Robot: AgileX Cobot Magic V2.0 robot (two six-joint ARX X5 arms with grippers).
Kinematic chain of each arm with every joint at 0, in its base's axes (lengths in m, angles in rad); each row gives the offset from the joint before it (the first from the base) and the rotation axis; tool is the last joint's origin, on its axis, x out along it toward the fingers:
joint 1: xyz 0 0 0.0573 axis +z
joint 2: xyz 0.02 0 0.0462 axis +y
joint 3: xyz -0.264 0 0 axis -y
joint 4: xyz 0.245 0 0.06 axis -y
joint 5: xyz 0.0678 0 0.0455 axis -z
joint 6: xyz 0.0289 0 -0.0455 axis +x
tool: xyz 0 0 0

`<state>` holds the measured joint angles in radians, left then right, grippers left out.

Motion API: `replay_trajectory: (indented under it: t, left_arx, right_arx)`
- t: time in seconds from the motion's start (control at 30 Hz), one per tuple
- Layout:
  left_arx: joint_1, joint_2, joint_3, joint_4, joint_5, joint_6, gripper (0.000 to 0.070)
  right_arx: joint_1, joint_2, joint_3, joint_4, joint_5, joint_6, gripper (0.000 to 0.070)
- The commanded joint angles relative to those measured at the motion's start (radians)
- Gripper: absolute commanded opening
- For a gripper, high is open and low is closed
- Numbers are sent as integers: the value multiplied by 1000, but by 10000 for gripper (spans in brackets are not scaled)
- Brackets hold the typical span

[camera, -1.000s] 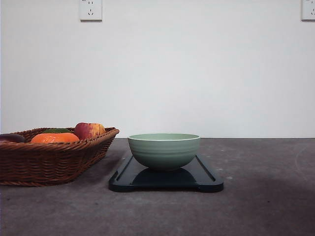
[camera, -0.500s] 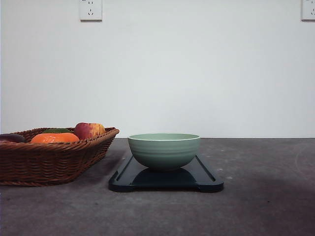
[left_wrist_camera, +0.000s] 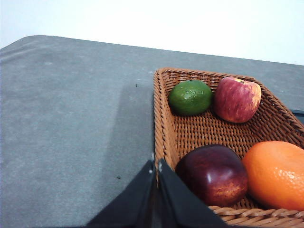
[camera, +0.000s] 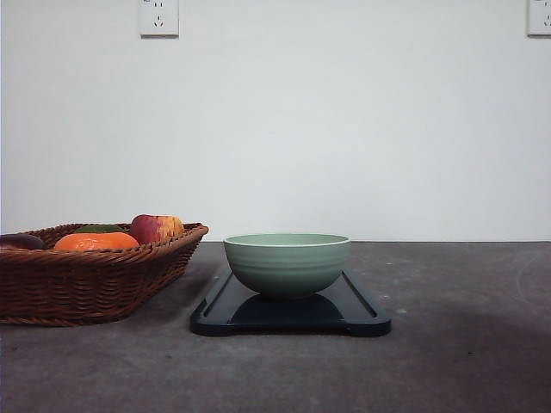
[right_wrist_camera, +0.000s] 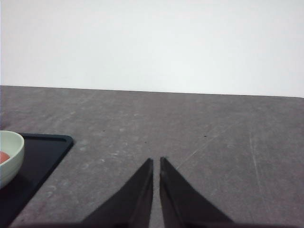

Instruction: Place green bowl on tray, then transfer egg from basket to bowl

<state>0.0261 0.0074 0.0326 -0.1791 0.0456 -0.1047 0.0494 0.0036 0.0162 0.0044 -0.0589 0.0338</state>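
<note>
The green bowl (camera: 287, 267) stands upright in the middle of the dark tray (camera: 366, 320). To its left is the wicker basket (camera: 86, 284) holding fruit. In the left wrist view my left gripper (left_wrist_camera: 156, 167) is shut and empty, hanging just over the basket's near rim (left_wrist_camera: 159, 118). My right gripper (right_wrist_camera: 156, 160) is shut and empty over bare table, to the right of the tray's corner (right_wrist_camera: 47, 147). The bowl's edge (right_wrist_camera: 12, 145) shows there with a pinkish patch (right_wrist_camera: 3, 157) inside; I cannot tell whether it is the egg.
In the basket lie a green round fruit (left_wrist_camera: 190, 97), a red apple (left_wrist_camera: 236, 99), a dark red apple (left_wrist_camera: 213, 173) and an orange (left_wrist_camera: 277, 173). Grey tabletop (camera: 465, 361) spreads to the right of the tray and in front of it. A white wall closes the back.
</note>
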Motion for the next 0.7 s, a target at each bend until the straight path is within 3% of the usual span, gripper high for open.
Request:
replay_trajectory:
  t: [0.0,0.67]
  left_arx:
    - [1,1,-19,-8,-2,7,0]
    - [1,1,-19,-8,-2,7,0]
  right_arx:
    - [0,0,-4,11,1,10,17]
    - [0,0,-4,11,1,11,17]
